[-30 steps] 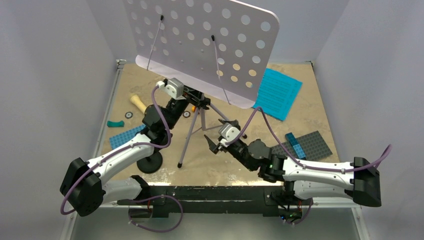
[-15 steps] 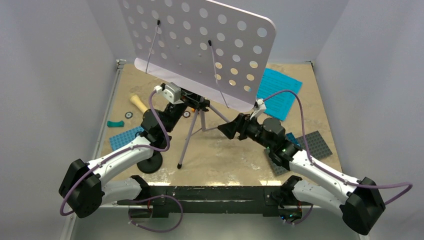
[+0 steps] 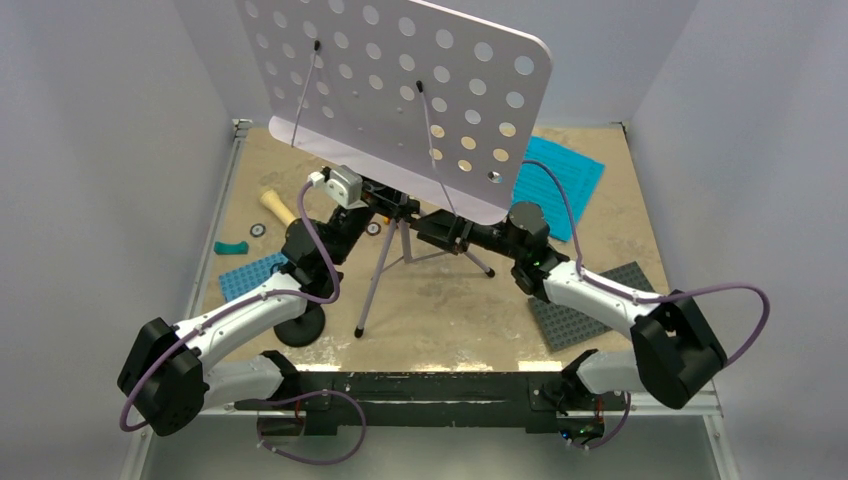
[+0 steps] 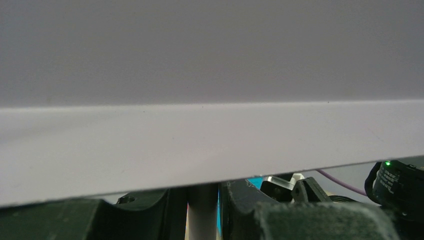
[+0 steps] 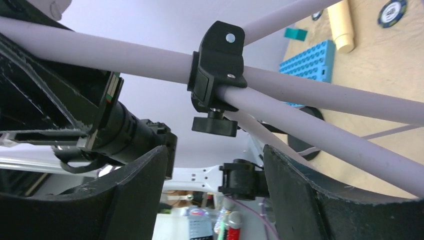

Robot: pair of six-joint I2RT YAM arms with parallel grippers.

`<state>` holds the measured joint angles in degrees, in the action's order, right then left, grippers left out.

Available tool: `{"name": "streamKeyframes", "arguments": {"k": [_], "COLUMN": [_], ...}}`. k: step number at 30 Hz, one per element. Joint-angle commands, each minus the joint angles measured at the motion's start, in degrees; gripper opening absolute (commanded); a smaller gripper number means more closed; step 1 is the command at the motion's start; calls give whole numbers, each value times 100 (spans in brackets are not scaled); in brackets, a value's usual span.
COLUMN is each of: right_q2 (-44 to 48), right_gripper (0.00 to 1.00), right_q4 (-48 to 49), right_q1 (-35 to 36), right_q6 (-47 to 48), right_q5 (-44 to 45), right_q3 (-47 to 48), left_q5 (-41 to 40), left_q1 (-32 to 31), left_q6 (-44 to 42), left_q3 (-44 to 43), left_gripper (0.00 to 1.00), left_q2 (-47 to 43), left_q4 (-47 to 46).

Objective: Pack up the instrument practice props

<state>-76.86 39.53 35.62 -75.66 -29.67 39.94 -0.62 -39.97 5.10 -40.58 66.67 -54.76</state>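
- The right gripper (image 3: 430, 228) sat low at centre frame, over bare worktop (image 3: 450, 310), a second ago. It has since turned and moved a short way to the hub of the tripod (image 3: 375, 285).
- Over the same second the perforated desk of the music stand (image 3: 400, 90) slid a little towards the lower left, then settled. The left arm has not shifted.
- My reading: one arm steadies the stand while the other comes in to work the collar, so folding the stand looks to be the step in hand. Nothing is packed yet.
- Left gripper (image 3: 385, 198): its wrist view shows the pale post (image 4: 202, 212) pinched between the two dark jaws just under the desk's lip, so it is clenched on the music stand.
- Right gripper: released, jaws spread wide. In its wrist view the black collar (image 5: 217, 55) and its knob (image 5: 215, 125) lie just ahead of the gap, between the jaws but touching neither.
- The stand is upright at centre frame, with its feet on the worktop.
- The teal sheet-music pages (image 3: 560, 175) lie flat at upper right, well apart from both grippers.
- The cream toy microphone (image 3: 277, 208) lies at left.
- The round base of the mic stand (image 3: 300, 325) sits at lower left beside the left arm.
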Motion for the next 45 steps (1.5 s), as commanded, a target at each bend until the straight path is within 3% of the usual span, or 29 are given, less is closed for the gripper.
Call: {"name": "streamKeyframes", "arguments": {"k": [1, 10, 20, 26, 29, 38, 41, 44, 45], "right_q2": [-249, -650, -760, -712, -645, -147, -107, -86, -121], "right_gripper": [72, 55, 24, 0, 0, 0, 0, 0, 17], "right_q4": [1015, 1304, 1149, 922, 441, -3023, -3018, -2474, -2247], "right_q1": [-29, -72, -97, -163, -224, -207, -204, -231, -258], "right_q6": [-896, -1312, -1254, -1026, -423, 3171, 3226, 2663, 2408], "right_q5": [-345, -353, -374, -417, -481, 355, 287, -57, -291], "right_q3": [349, 599, 731, 842, 1070, 2355, 2254, 2001, 1947], "left_q5": [308, 325, 239, 191, 145, 192, 195, 188, 178], "left_q1": [-156, -161, -161, -161, -161, -161, -161, -161, -161], "left_q6": [115, 39, -53, -71, -79, -89, -84, -88, -95], "left_q3": [311, 347, 437, 445, 445, 463, 446, 445, 445], "left_gripper": [0, 0, 0, 0, 0, 0, 0, 0, 0], "left_q2": [85, 91, -13, -14, -32, -20, 22, 38, 39], "left_q4": [778, 713, 730, 761, 789, 853, 829, 826, 827]}}
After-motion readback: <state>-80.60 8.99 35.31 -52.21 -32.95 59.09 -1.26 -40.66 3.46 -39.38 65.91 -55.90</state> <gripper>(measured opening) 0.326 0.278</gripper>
